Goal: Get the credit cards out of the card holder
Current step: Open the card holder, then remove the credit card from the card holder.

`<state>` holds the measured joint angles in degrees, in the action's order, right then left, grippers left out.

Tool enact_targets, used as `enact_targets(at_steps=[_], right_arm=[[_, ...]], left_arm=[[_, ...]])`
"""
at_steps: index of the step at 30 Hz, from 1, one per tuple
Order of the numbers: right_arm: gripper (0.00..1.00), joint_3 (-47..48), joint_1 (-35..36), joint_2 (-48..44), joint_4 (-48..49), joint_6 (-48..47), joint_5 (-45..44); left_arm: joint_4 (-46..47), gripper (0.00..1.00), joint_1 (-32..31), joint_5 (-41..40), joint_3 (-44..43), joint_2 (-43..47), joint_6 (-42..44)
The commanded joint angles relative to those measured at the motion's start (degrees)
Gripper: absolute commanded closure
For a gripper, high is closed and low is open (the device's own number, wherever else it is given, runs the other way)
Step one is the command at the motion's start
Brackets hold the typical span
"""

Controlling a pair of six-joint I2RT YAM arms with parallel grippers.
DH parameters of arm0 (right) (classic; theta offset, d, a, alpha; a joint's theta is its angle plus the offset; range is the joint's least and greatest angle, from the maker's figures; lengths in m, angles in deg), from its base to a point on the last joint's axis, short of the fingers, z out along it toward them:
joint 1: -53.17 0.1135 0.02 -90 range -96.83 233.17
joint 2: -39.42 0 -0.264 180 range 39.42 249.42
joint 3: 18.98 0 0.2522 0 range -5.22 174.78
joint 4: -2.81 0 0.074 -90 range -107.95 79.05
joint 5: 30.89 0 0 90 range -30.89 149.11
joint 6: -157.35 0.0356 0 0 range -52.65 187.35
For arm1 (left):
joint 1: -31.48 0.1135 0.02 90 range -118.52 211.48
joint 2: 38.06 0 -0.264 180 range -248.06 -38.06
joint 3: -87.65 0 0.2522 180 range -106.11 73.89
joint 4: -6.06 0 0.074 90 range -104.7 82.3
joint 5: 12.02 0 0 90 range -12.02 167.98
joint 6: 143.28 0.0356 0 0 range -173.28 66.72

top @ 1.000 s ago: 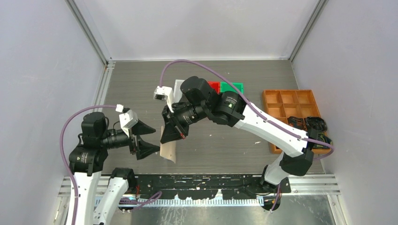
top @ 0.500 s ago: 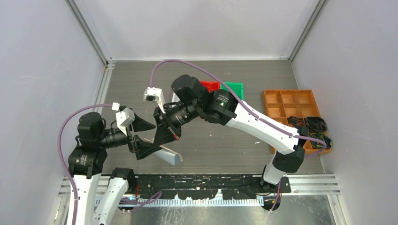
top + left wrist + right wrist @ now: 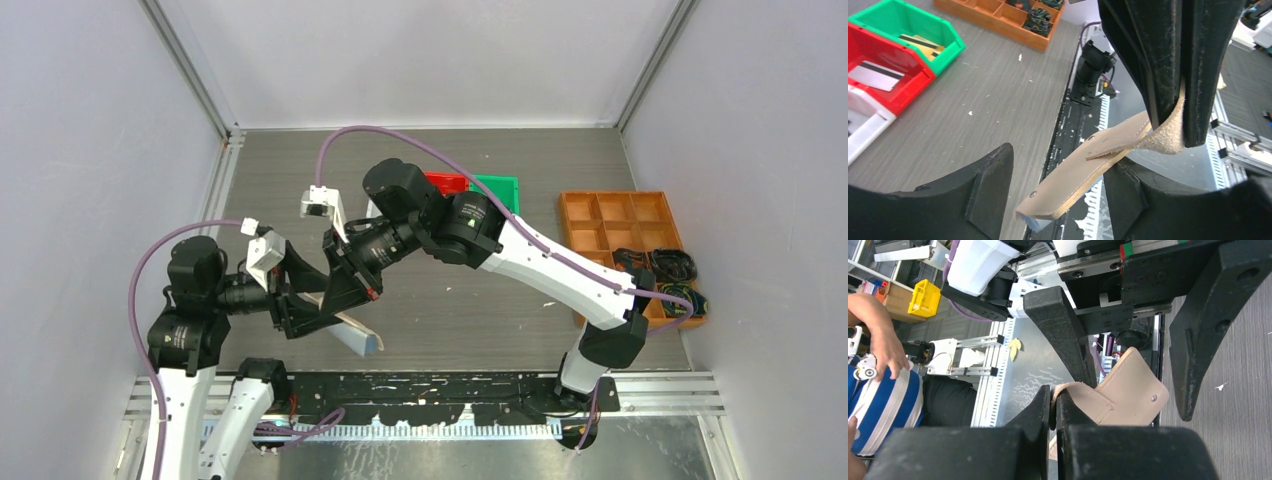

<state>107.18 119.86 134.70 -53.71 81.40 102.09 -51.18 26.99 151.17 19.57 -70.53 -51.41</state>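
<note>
The beige card holder (image 3: 352, 336) hangs tilted above the table's near edge, and my right gripper (image 3: 347, 288) is shut on its snap tab (image 3: 1083, 392). My left gripper (image 3: 1058, 200) is open and straddles the holder (image 3: 1083, 175). The right finger sits close to the holder's edge, the left finger well apart from it. A pale blue edge (image 3: 1037, 223) shows at the holder's low end; I cannot tell what it is. A white-grey credit card with a dark stripe (image 3: 875, 77) lies in the red bin (image 3: 908, 75). Another card (image 3: 918, 42) lies in the green bin (image 3: 948, 42).
The orange compartment tray (image 3: 615, 225) with dark cable bundles stands at the right. The red bin (image 3: 452, 182), the green bin (image 3: 497, 185) and a white bin (image 3: 863, 125) sit behind the right arm. A person's hand (image 3: 878, 340) shows beyond the table's near edge.
My right gripper carried the card holder left and the holder swung flatter. My left gripper moved in round it, its jaws widening and then narrowing.
</note>
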Motion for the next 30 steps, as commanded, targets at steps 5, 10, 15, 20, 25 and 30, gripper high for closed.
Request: enact_targets(at_steps=[5, 10, 15, 20, 25, 30], right_arm=[[0.99, 2.46, -0.01, -2.38, 5.75, 0.27, -2.07], [0.77, -4.44, -3.66, -7.02, 11.93, 3.64, -4.92], [0.18, -13.22, -9.08, -13.06, 14.73, 5.55, -6.04], [0.08, -23.84, -12.11, -21.8, 17.26, 4.69, -3.86], [0.1, -28.31, -12.2, -22.64, 20.14, 5.3, -1.85], [0.16, -26.0, -12.1, -18.66, 20.84, 6.32, 0.75]], left_arm=[[2.68, 0.82, -0.3, 5.32, -1.81, 1.01, -3.43], [2.96, 1.0, -0.21, 2.38, -2.21, 2.16, -4.83], [4.34, 1.0, -0.17, 0.05, -4.5, 0.05, -8.97], [4.46, 1.0, -0.18, -0.46, -6.78, -2.58, -12.51], [9.3, 1.0, -0.22, 0.18, -7.0, -3.95, -19.46], [10.62, 1.0, -0.19, 2.17, -8.8, -5.9, -24.46]])
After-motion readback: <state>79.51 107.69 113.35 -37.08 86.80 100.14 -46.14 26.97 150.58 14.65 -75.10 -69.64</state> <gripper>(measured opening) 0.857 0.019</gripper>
